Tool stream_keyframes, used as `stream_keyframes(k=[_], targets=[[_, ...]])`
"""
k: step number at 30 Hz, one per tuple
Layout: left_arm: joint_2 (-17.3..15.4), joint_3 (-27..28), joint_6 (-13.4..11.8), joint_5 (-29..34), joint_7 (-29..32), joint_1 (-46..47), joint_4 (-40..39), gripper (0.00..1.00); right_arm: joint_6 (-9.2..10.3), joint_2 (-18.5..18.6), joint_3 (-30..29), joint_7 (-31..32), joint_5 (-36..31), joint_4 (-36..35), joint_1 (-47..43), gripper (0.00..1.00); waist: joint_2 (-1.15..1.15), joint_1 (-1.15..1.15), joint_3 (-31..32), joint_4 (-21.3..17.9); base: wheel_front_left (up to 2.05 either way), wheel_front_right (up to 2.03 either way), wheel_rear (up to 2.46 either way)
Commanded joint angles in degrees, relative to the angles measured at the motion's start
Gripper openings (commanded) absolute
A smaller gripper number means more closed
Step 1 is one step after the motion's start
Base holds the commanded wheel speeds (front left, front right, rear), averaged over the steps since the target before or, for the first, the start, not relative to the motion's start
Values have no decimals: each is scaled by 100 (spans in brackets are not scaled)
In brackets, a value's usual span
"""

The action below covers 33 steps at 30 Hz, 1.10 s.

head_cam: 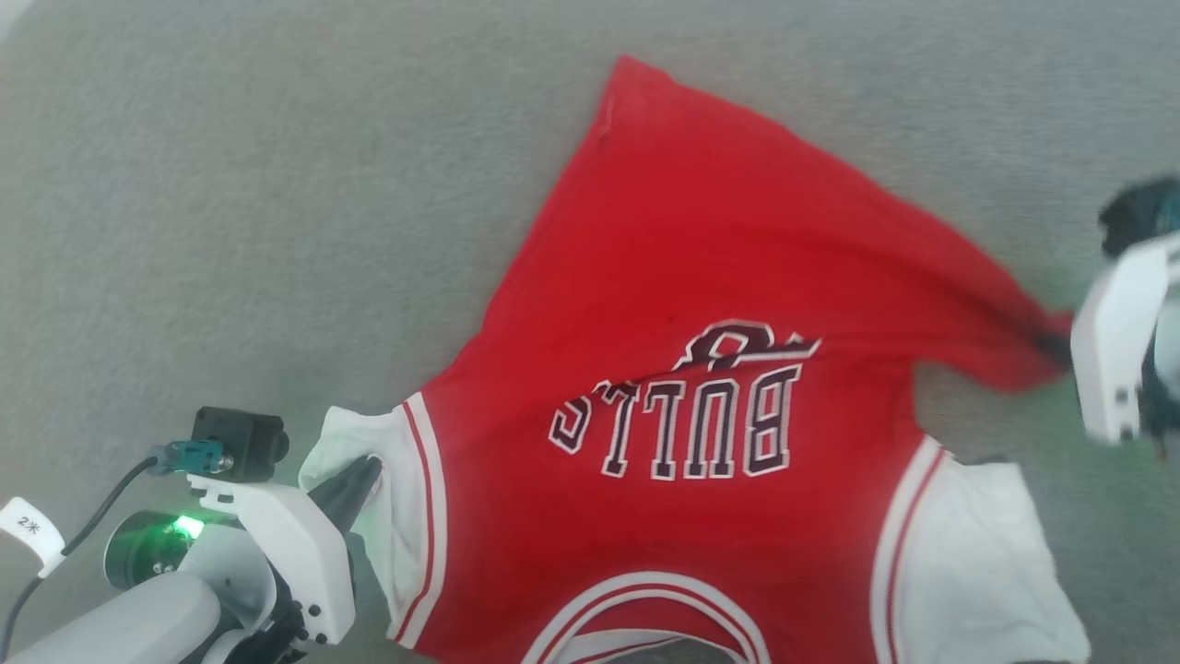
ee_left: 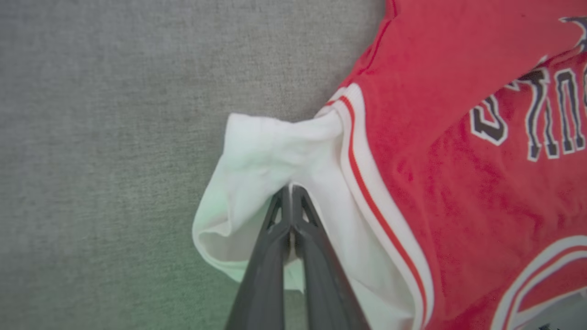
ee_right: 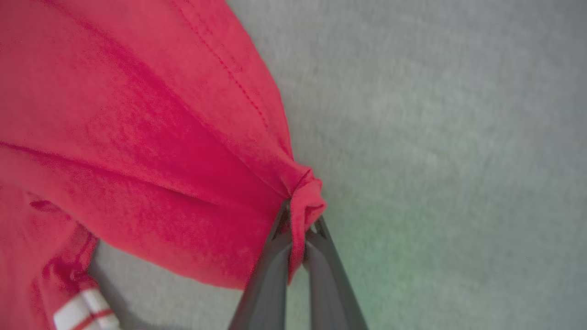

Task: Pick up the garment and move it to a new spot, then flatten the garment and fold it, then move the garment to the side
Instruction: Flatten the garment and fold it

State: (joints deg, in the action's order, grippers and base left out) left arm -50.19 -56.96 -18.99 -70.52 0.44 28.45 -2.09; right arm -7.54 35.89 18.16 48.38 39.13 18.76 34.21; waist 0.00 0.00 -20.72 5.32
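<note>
Left gripper (head_cam: 371, 468) and right gripper (head_cam: 1054, 344), two in all, pinch one garment (head_cam: 701, 277).

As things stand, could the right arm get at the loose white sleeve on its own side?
Probably, but not yet: the right gripper is shut on a bunched red edge of the garment and must let go first. The white sleeve lies uncovered nearby.
</note>
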Motion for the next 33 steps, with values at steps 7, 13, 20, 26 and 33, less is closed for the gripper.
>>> stream_keyframes(k=[7,13,20,26,33], targets=[[-130,11,-87,21,80,-64,-114,0,10,-106,-745,275,143,-981,-2020,0,0,0,267,-501,0,0,0],[-167,21,-69,4,87,-55,-135,0,10,-728,-1396,33,-262,-1477,-3033,0,0,0,272,-625,0,0,0],[-129,4,7,12,124,14,-59,0,6,-1270,-1618,-171,-710,-1508,-3253,100,0,0,272,-672,0,0,0],[-100,-18,45,9,103,-22,-33,0,11,-1171,-1906,-123,-773,-2221,-3278,100,0,0,323,-641,0,0,0],[-21,-76,62,76,137,35,-42,0,7,-1104,-2026,-213,-893,-3205,-2891,100,0,0,332,-464,0,0,0]])
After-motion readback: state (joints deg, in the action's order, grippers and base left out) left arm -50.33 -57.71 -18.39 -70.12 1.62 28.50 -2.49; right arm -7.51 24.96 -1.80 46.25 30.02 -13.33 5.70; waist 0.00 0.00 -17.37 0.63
